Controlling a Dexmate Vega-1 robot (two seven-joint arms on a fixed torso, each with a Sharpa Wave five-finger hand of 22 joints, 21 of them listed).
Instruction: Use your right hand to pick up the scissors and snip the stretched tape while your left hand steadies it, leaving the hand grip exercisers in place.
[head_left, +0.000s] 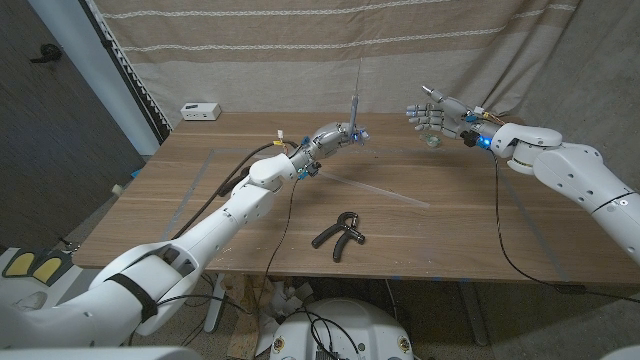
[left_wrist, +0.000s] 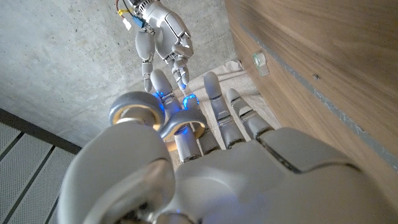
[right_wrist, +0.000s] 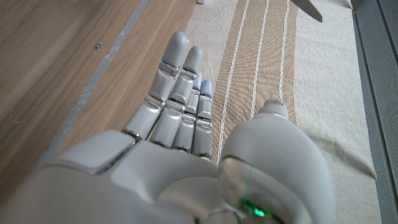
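Right now the left hand (head_left: 330, 138) is up beyond the hand grip exerciser (head_left: 338, 235), fingers through the loops of the scissors (head_left: 354, 108), which stand with the blades pointing straight up. The right hand (head_left: 432, 115) hangs above the table (head_left: 200, 190), well to the right of the exerciser and farther back. It is partly open, fingers straight, with nothing in it. Between the exerciser and the left hand, a pale strip of tape (head_left: 385, 192) lies slantwise on the wood.

The left wrist view brings up the two scissor loops (left_wrist: 132, 113) against the left hand (left_wrist: 205, 168), with the right hand (left_wrist: 160, 28) facing it. The right wrist view has the right hand (right_wrist: 174, 155) with fingers side by side, and a blade tip (right_wrist: 306, 7) at the edge.

Count: one pair of scissors, one exerciser, several tape strips, plus a small clear thing (head_left: 433, 141) under the right hand that is too small to make out.
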